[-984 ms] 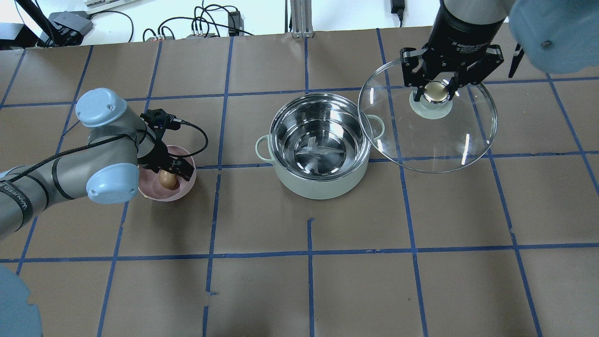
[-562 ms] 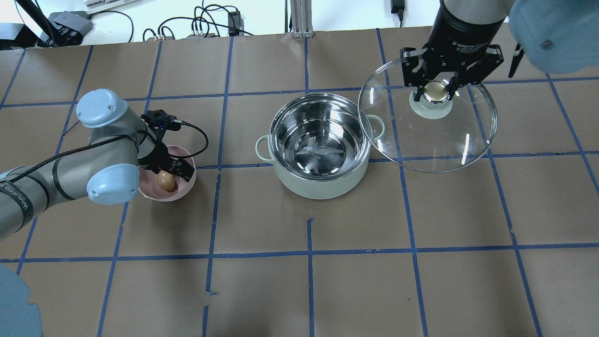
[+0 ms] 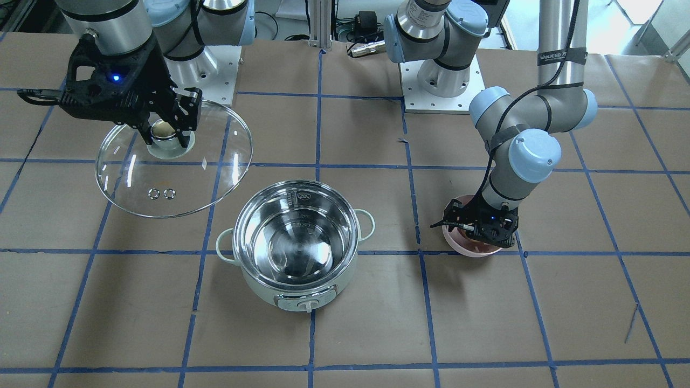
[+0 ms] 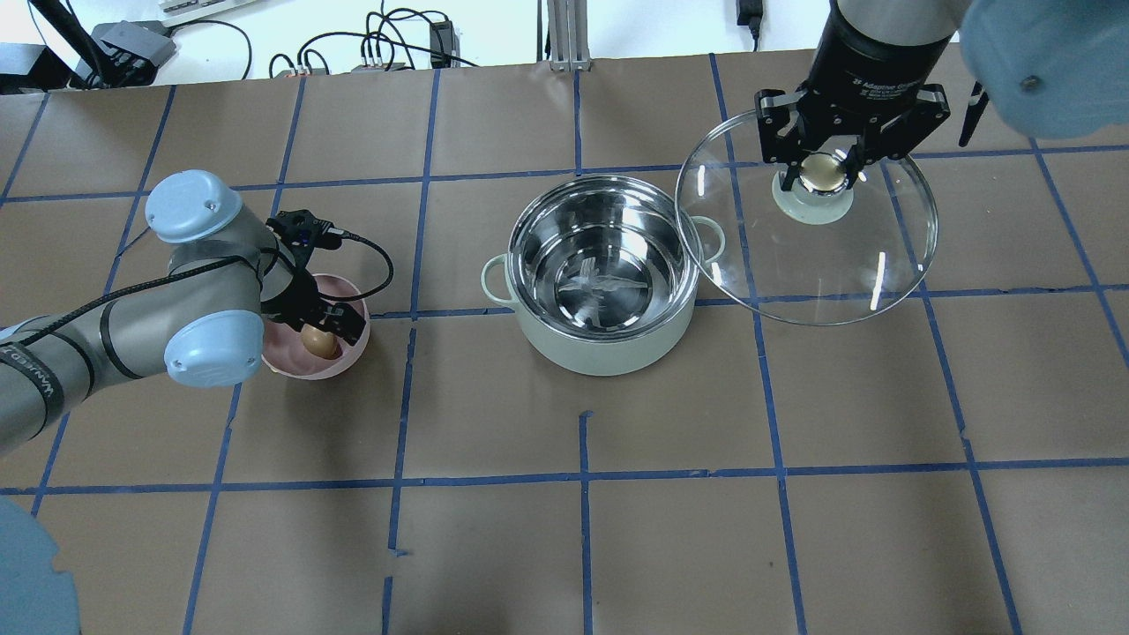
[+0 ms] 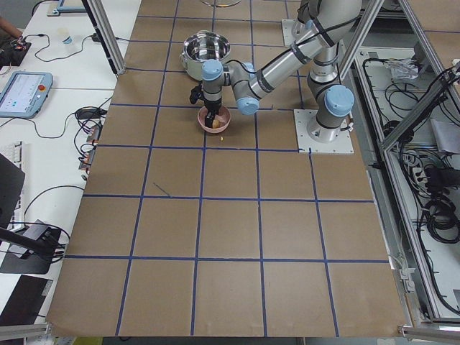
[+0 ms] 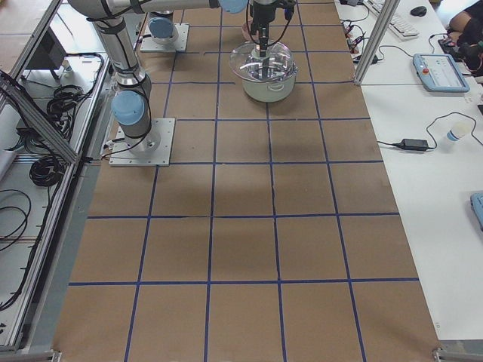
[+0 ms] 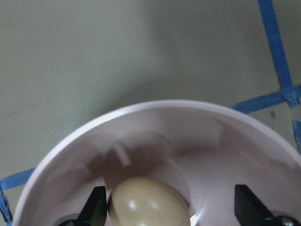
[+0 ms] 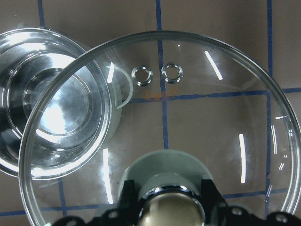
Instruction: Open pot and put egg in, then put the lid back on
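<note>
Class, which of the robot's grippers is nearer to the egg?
Left. The left gripper straddles the egg inside the pink bowl; the right gripper holds the lid beyond the pot.

"wanjeed" on the left arm's band (image 3: 560, 56).

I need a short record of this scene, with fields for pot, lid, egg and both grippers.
pot: open, empty
lid: held raised beside the pot
egg: in the pink bowl
left gripper: open, fingers either side of the egg
right gripper: shut on the lid knob
</note>
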`<action>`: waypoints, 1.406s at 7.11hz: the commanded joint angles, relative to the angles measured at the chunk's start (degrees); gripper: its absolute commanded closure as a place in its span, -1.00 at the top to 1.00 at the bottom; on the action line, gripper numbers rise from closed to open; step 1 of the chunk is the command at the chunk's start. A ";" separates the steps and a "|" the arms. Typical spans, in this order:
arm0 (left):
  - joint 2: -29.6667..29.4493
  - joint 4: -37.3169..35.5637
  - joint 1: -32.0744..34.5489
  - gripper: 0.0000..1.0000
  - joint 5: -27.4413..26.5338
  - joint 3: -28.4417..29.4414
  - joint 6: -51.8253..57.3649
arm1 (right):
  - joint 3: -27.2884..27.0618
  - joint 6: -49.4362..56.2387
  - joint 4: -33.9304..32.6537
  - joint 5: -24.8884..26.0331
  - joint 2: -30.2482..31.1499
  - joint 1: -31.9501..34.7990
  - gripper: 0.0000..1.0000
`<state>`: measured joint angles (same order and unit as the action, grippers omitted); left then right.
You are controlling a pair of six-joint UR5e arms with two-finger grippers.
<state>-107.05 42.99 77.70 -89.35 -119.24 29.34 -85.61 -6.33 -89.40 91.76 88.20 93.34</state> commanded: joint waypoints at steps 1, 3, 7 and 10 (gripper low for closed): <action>0.00 0.07 0.00 0.70 -0.30 -0.03 0.01 | 0.00 0.00 0.01 0.00 0.04 0.09 -0.88; -0.09 0.16 0.00 0.63 -0.30 -0.21 -0.08 | 0.00 0.00 0.01 0.00 0.04 0.09 -0.88; -0.09 0.08 0.00 0.60 -0.30 -0.56 -0.25 | 0.00 0.00 0.01 0.09 0.04 0.09 -0.88; -0.26 0.08 0.09 0.54 -0.30 -0.56 -0.16 | 0.00 0.09 0.01 0.00 0.04 0.00 -0.89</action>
<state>-107.20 43.13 77.71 -89.65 -119.79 29.17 -85.61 -6.31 -89.39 91.77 88.24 93.41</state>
